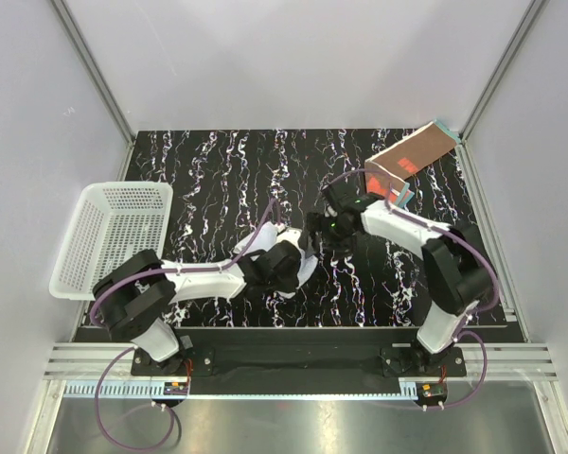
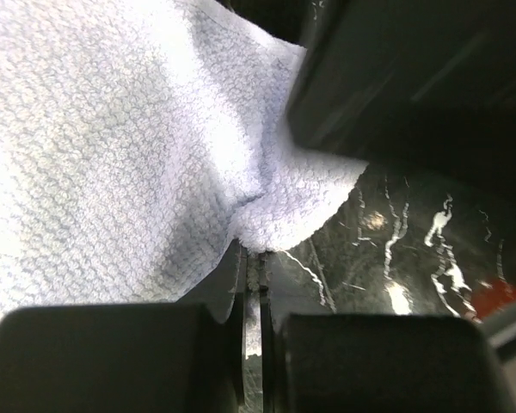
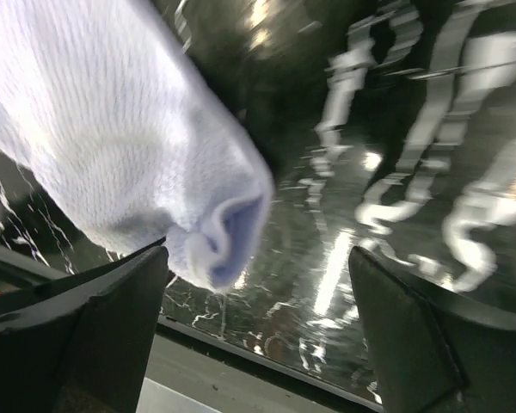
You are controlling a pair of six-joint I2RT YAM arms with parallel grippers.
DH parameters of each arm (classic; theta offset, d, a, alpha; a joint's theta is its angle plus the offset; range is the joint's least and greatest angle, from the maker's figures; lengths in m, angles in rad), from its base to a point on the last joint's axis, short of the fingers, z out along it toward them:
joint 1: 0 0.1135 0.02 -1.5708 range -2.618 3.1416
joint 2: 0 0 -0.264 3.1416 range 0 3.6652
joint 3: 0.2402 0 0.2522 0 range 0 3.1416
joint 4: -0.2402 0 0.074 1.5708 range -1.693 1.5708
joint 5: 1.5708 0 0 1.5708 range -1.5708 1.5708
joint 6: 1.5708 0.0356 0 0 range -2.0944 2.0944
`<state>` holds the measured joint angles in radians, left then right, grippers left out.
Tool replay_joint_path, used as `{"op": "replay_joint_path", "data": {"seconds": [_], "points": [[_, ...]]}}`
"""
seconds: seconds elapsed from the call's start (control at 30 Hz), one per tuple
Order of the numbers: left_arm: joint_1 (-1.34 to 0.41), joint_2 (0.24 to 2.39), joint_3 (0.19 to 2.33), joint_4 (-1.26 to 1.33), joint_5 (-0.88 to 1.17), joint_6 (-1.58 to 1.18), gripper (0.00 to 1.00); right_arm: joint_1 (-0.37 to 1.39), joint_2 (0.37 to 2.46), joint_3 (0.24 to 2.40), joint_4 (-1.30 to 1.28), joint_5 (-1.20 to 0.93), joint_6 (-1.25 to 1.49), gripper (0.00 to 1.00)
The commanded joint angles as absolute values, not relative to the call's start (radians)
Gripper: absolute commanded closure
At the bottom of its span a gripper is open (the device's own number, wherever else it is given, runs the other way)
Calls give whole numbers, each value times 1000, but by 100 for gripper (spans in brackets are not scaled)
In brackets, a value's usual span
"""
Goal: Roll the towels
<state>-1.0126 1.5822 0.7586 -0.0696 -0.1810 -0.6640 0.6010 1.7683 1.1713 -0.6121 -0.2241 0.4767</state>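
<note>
Arms (image 1: 208, 274) stretch low over the black marbled desk (image 1: 218, 170), meeting at the pale blue-white woven towel (image 2: 112, 155): left fingers (image 2: 251, 344) pinch its corner, right fingers (image 3: 95, 335) stand wide beside its rolled end.

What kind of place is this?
Probably a robot test booth, not a home: a left arm and right arm bolted at a black marbled table, plain white walls around, a white towel between them.

White towel (image 2: 112, 155), black white-veined table (image 1: 218, 170)
</note>
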Motion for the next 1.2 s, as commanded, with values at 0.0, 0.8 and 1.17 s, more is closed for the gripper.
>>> {"op": "replay_joint_path", "data": {"seconds": [0.0,0.8,1.17], "points": [[-991,1588,712,-158,33,-709,100,513,1628,1226,-681,-112,471,5],[-661,1678,661,150,699,-997,100,531,1224,534,64,-460,788,13],[-632,1697,575,284,727,-1092,100,656,1488,508,293,-348,905,24]]}}
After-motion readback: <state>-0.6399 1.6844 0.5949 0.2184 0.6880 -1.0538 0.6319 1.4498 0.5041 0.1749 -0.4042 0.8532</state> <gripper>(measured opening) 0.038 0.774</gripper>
